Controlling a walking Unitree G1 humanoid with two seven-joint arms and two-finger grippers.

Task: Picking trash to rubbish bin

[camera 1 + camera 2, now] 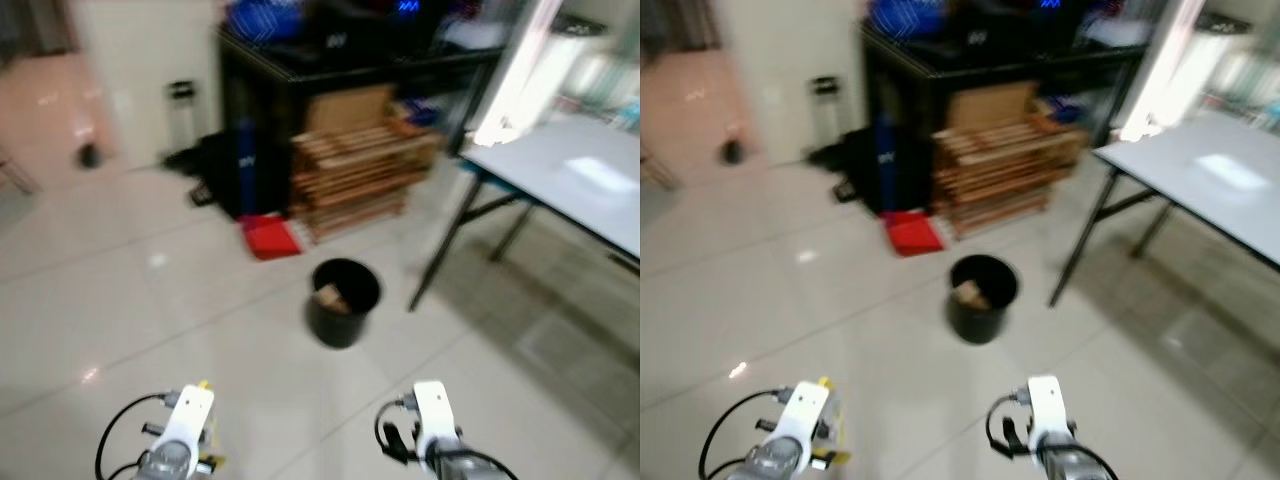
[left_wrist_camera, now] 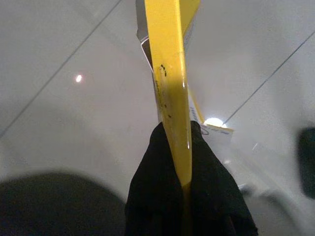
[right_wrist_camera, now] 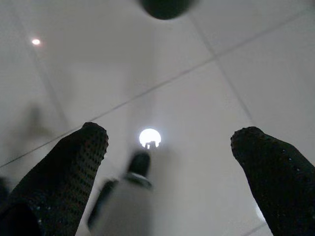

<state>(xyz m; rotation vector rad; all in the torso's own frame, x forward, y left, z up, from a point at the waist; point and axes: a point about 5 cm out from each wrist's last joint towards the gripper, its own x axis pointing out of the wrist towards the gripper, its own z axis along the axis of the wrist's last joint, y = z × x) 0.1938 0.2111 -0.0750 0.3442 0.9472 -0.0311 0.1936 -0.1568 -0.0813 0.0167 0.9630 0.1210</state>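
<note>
A black round rubbish bin (image 1: pixel 343 301) stands on the pale tiled floor ahead of me, with a brownish scrap (image 1: pixel 332 297) inside it. In the left wrist view my left gripper (image 2: pixel 178 147) is shut on a flat yellow carton (image 2: pixel 170 73) seen edge-on, held above the floor. A bit of that yellow shows by my left wrist (image 1: pixel 206 385) at the bottom of the eye view. My right gripper (image 3: pixel 172 142) is open above the floor with nothing between its fingers; the bin's dark rim (image 3: pixel 165 7) lies ahead of it.
A white folding table (image 1: pixel 570 180) on black legs stands at the right. Behind the bin are a slatted wooden rack (image 1: pixel 360 170), a red flat thing (image 1: pixel 270 238), a dark bag (image 1: pixel 215 165) and a black table.
</note>
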